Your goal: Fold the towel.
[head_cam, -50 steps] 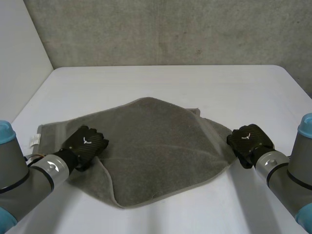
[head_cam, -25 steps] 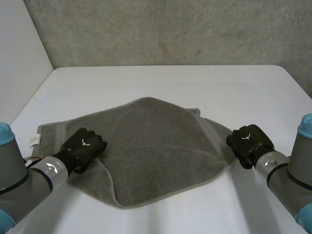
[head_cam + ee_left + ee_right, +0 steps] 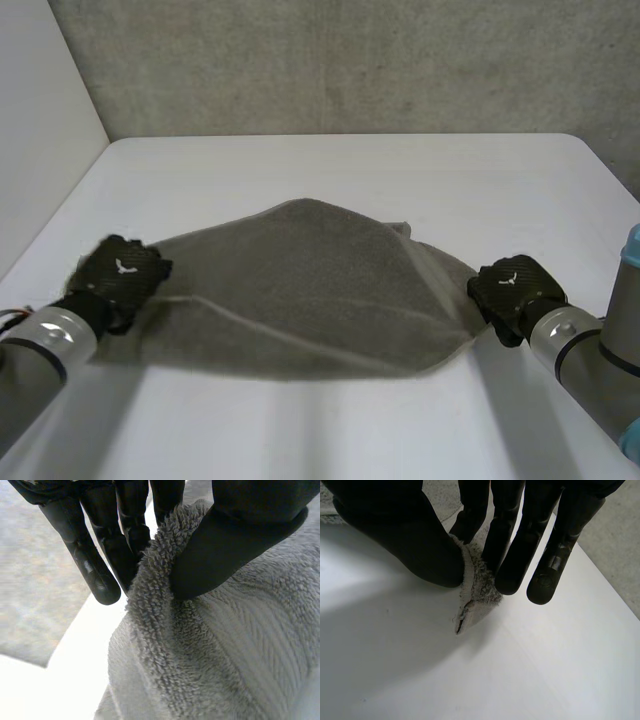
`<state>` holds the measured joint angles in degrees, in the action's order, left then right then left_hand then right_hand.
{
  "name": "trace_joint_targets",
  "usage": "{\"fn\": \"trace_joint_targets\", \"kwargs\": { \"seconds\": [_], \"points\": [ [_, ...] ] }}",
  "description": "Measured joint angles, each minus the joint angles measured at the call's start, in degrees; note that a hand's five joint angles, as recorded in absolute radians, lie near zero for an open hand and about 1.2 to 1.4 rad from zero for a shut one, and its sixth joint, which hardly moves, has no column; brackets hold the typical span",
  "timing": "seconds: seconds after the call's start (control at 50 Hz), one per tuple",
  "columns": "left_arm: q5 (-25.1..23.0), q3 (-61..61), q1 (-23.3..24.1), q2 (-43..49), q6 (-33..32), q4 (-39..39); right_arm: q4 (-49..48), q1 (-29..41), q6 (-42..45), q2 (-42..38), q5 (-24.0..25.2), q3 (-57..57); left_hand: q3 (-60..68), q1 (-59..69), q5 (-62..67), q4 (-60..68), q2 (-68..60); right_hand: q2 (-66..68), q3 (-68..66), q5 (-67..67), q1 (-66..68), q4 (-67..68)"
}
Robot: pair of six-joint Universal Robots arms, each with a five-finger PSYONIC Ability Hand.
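The left hand has swung outward to its own side and further from the robot than half a second ago, dragging the grey terry towel with it. The flap that pointed toward the robot is now drawn into a long, shallow near edge. The right hand stays at the towel's right corner. The towel lies on the white table, stretched between both hands. The left thumb clamps a thick fold against the fingers. The right thumb and fingers pinch the corner tip. The left hand covers the towel's left end, so the edge there cannot be made out.
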<state>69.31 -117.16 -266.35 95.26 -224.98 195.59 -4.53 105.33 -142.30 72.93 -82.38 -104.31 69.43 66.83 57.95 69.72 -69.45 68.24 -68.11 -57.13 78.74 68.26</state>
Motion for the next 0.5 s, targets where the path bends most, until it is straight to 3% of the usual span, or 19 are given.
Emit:
{"fn": "trace_joint_targets", "kwargs": {
  "seconds": [0.1,0.18,0.24,0.5],
  "points": [
    [0.2,-2.4,-2.6,-4.9,0.5,0.1,0.0,0.2,-0.4,0.8,0.9,0.2,0.0,0.0,0.0,0.0,0.0,0.0,0.0,0.0,0.0,0.0],
    [0.2,-4.1,-5.5,-6.9,1.6,0.4,-0.4,0.5,-1.4,0.4,1.6,0.4,0.1,0.0,0.0,0.0,0.0,-10.1,9.8,7.3,-12.3,-9.8],
    [0.1,-4.5,-7.2,-6.7,2.7,0.6,-0.9,0.6,-2.7,-0.7,1.8,0.6,0.1,0.0,0.0,0.0,0.0,-16.3,16.4,13.6,-20.1,-16.4],
    [0.1,-4.0,-10.5,-2.2,5.7,0.9,-2.0,0.7,-7.0,-4.7,1.9,1.0,0.1,0.0,0.0,0.0,0.0,-23.8,24.2,22.7,-29.8,-24.5]
  ]
}}
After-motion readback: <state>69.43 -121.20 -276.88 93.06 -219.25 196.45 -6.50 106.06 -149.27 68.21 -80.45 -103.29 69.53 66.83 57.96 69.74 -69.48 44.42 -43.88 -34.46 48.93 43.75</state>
